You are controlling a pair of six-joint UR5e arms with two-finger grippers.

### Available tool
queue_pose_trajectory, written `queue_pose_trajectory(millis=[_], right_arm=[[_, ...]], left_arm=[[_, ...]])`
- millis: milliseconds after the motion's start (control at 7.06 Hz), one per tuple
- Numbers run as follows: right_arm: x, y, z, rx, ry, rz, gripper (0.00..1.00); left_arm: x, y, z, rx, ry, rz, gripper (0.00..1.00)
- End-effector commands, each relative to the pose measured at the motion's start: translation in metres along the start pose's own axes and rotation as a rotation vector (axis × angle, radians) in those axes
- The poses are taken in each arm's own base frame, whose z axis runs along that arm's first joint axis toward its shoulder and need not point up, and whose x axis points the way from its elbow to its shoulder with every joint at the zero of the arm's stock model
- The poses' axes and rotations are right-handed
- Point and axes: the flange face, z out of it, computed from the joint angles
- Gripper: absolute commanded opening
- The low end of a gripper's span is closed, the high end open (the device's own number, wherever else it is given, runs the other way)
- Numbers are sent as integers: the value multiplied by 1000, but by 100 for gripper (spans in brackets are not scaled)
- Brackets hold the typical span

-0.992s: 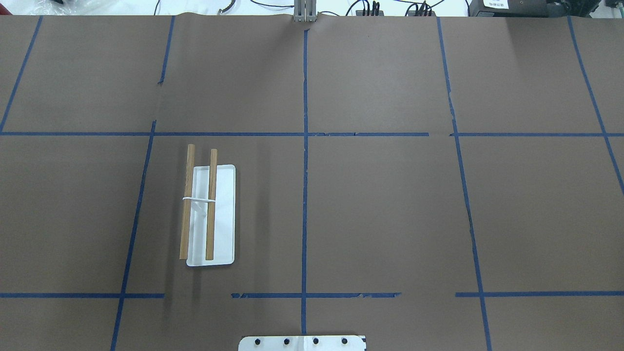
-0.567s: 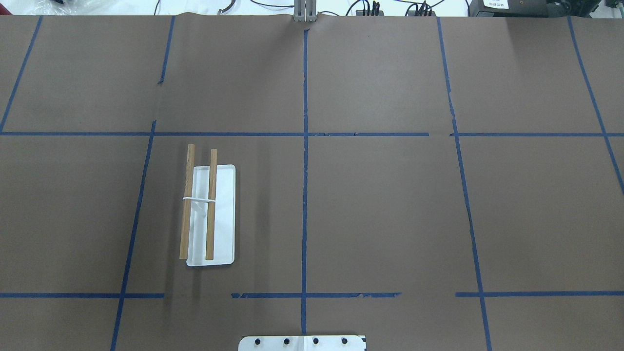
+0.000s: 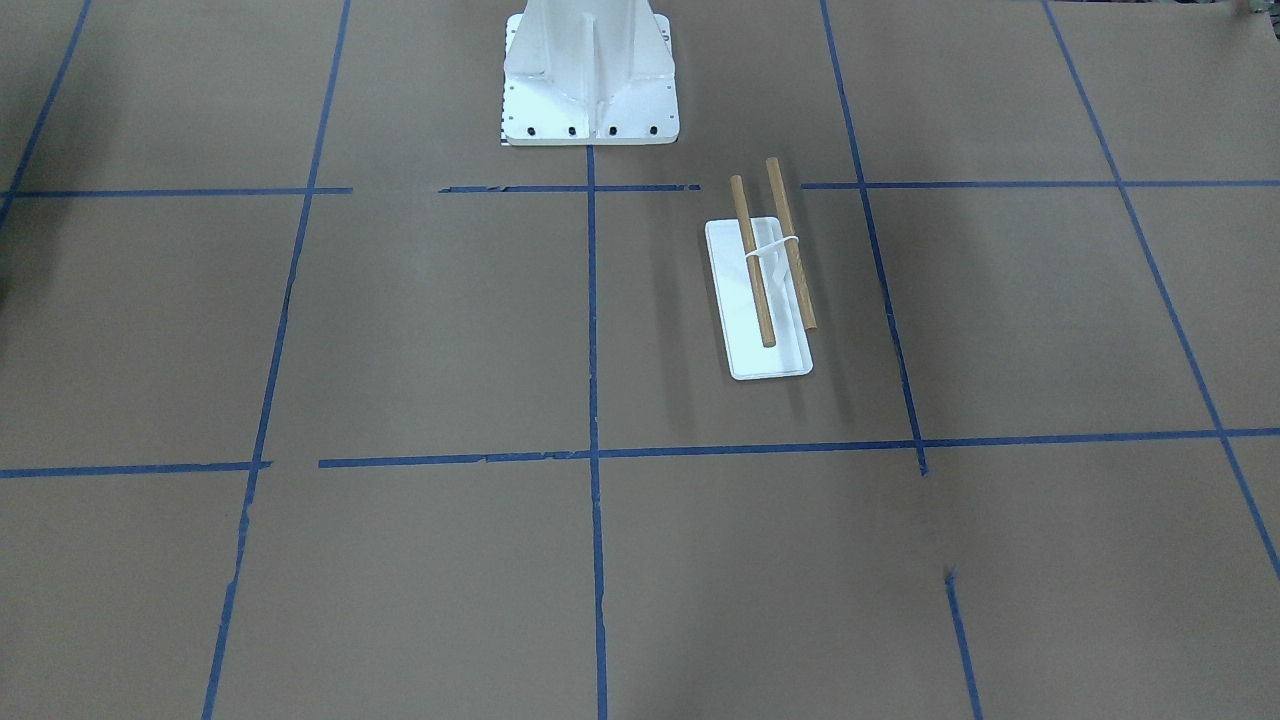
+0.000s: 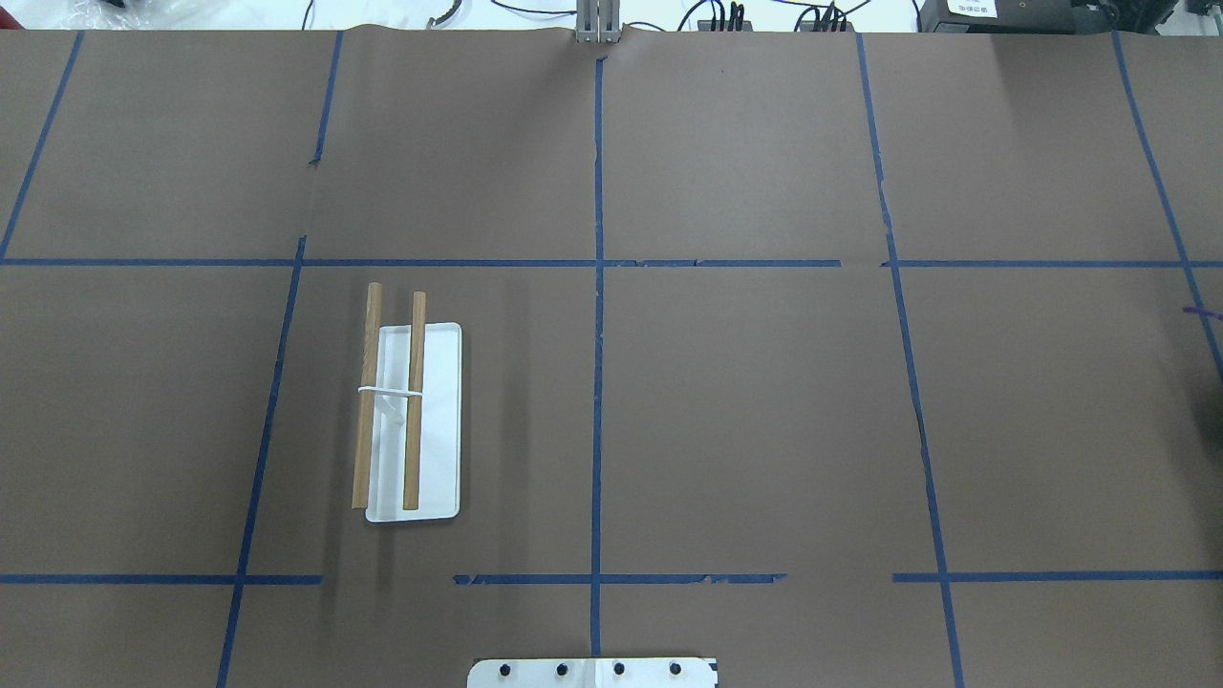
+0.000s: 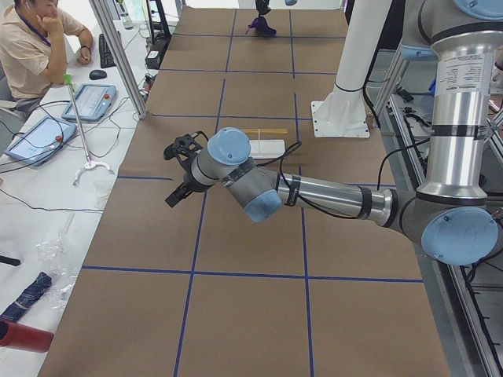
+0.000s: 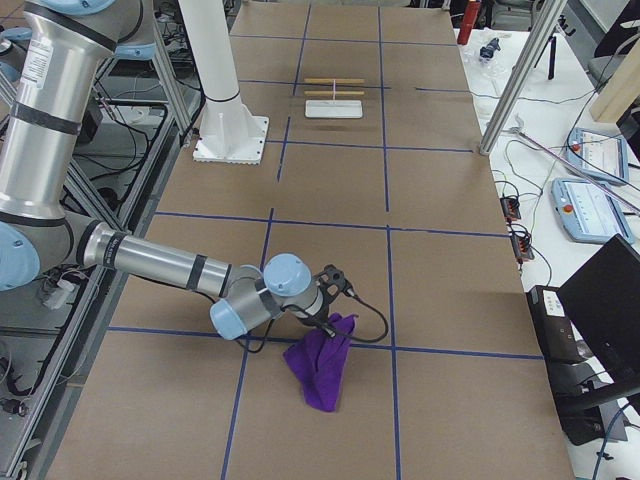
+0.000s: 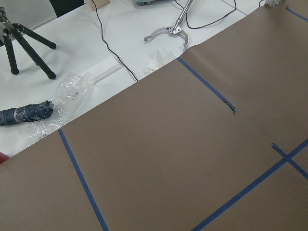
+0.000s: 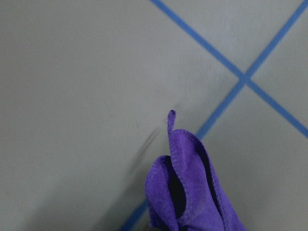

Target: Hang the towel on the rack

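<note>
The rack [image 4: 435,420] is a white tray with two wooden dowels, on the table left of centre; it also shows in the front-facing view [image 3: 775,355]. The purple towel [image 6: 320,365] hangs from my right gripper [image 6: 326,316] with its lower end on the table, far from the rack [image 6: 333,105]. It fills the bottom of the right wrist view [image 8: 192,197]. A purple sliver [image 4: 1200,311] shows at the overhead view's right edge. My left gripper [image 5: 173,171] hovers over the table, apart from the rack [image 5: 263,145]. My left gripper is open and my right gripper is shut on the towel.
The white bolted pedestal [image 3: 590,90] stands at the table's near edge [image 4: 592,672]. Blue tape lines cross the brown table. An operator [image 5: 31,47] sits beside tablets off the table. A plastic bag [image 7: 72,94] and tripod [image 7: 24,45] lie past the table's edge.
A purple sliver of towel and a dark shadow have appeared at the overhead view's right edge. The rack has not moved.
</note>
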Motion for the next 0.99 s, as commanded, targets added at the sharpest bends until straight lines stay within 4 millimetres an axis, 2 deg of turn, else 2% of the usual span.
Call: queue_pose_trajectory(millis=[0,142,283,425,567,709,850], right_arm=[[-43,-134,-38,116,-117,173,0],[-74,-187,-22,124,-161,130,0],[-113,-224,1,120,-188,79,0],[-156,-276,5,143,-242,131,0],[-210,-324,12,154,-306,179,0],[-261,-355,26,194,-299,146,0],[-303,-385,30,275,-258,126,0]], left_arm=[[12,-3,7,-1,22,33,100],[33,-7,28,-23,65,54,100],[46,-16,50,-44,92,42,100],[71,-38,60,-38,127,-41,100],[105,-62,78,-46,180,-122,100],[132,-84,92,-70,218,-227,100],[174,-124,107,-106,262,-400,100]])
